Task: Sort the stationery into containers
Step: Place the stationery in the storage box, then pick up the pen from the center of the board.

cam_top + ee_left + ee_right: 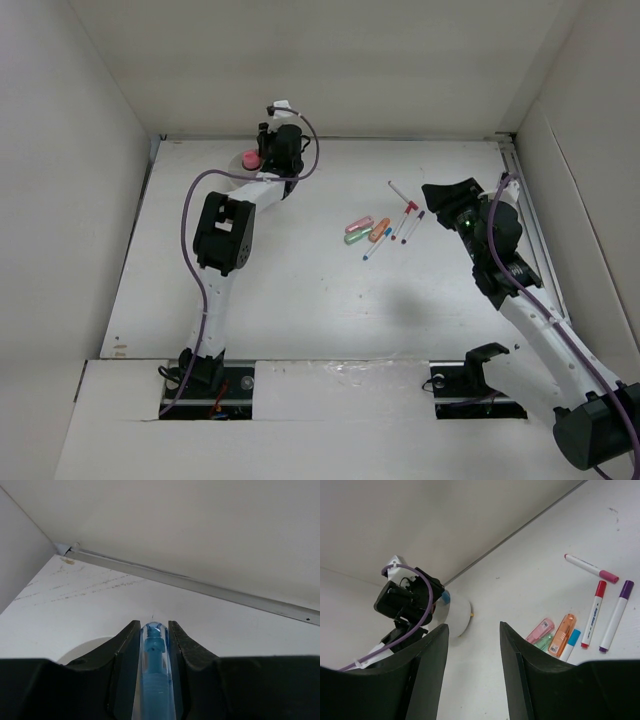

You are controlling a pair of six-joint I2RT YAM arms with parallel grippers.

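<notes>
My left gripper [154,627] is shut on a blue capsule-shaped piece [154,675] at the far left of the table, just over the white container [456,615], whose rim [85,649] shows below the fingers. In the top view a pink-topped item [251,160] sits at that container beside the left gripper [275,145]. The other stationery lies mid-table: pink [358,224], green [356,238] and orange [379,230] capsules, and several thin pens [408,215]. My right gripper [472,645] hangs open and empty to their right, above the table [300,290].
White walls enclose the table, with a metal strip [200,585] along the far edge and another rail [525,215] on the right side. The left arm's purple cable [420,610] loops beside the container. Both arm bases sit at the near edge.
</notes>
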